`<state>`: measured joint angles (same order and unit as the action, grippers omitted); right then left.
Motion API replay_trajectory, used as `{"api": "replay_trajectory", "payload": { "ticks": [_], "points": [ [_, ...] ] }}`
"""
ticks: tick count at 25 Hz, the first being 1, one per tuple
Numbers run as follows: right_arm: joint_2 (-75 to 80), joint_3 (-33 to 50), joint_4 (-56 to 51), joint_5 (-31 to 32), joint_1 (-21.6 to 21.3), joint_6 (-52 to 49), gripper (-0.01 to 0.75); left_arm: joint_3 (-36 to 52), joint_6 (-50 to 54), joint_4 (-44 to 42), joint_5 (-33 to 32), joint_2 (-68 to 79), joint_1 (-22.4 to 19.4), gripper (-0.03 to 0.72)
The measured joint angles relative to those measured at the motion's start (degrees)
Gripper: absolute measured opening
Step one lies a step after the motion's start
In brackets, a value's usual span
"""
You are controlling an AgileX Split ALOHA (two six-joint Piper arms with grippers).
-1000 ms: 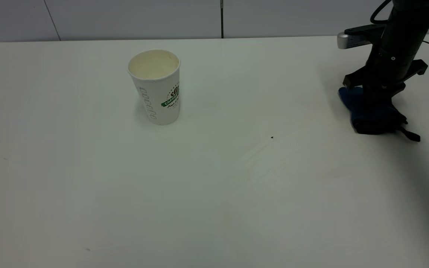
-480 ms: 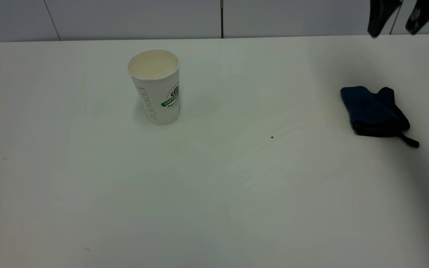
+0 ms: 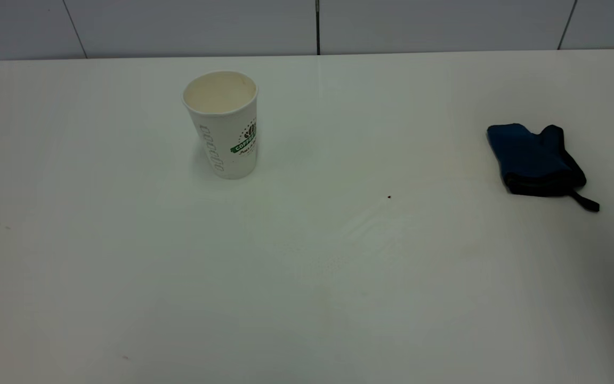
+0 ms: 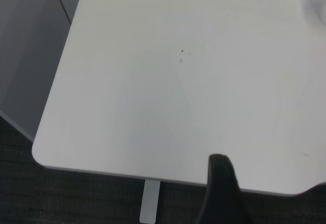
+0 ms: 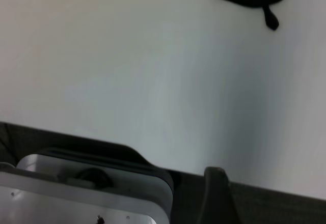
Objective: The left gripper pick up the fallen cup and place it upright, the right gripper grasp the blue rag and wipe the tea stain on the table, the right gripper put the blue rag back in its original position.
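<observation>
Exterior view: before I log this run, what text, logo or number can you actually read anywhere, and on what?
"COFFEE": white capitals on the green band on the cup, partly turned away, so the last letters are a guess.
Small script line under that band: too small to read.
Row of grey ovals down the cup's side: a pattern, no letters.
The blue rag and the table: no writing visible.

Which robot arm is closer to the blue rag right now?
The right. Its end effector sits just off the table edge, with the blue rag in its camera's view. The left end effector is by the table's opposite corner, rag not in view.
</observation>
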<state>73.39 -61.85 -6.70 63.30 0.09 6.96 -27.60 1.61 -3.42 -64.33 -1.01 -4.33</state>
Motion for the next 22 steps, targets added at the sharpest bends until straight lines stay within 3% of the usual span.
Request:
{"api": "replay_trajectory", "payload": {
  "ticks": [12, 22],
  "points": [
    [-43.62, 33.83, 3.21, 0.76, 0.00, -4.45, 0.566, 0.00, 0.00, 0.00, 0.00, 0.00, 0.00, 0.543],
    [-54.06, 35.02, 3.85, 0.04, 0.00, -5.60, 0.566, 0.00, 0.00, 0.00, 0.00, 0.00, 0.00, 0.543]
  ]
}}
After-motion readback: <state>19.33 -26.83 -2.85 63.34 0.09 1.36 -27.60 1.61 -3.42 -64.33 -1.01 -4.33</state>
